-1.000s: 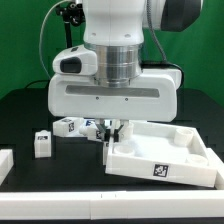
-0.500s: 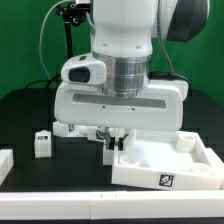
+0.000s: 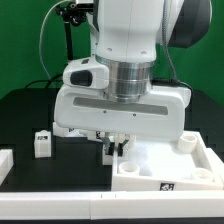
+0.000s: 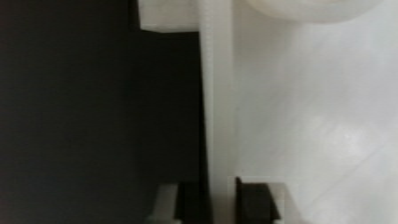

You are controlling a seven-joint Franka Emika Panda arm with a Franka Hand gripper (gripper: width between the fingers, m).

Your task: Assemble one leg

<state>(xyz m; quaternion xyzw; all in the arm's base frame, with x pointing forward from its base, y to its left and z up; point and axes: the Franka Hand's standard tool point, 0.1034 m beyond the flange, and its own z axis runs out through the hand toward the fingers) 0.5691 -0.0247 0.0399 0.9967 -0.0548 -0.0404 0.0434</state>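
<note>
A small white leg (image 3: pixel 42 143) with a black-and-white tag stands on the black table at the exterior view's left, well apart from my gripper. A second leg (image 3: pixel 64 128) shows partly behind the hand. My gripper (image 3: pixel 112 150) is down at the near-left rim of the large white tray-like panel (image 3: pixel 150 172). In the wrist view the gripper (image 4: pixel 217 205) has one dark finger on each side of the panel's thin upright rim (image 4: pixel 217 100) and is closed on it. A round corner socket (image 4: pixel 320 10) lies further along the panel.
A white piece (image 3: pixel 5 163) lies at the far left edge of the table. The arm's large white body hides the table's middle. A black stand (image 3: pixel 68 30) rises at the back left before a green backdrop.
The panel has slid toward the exterior view's right and nearer the front edge, with my gripper on its rim. The arm has shifted the same way. The left leg has not moved.
</note>
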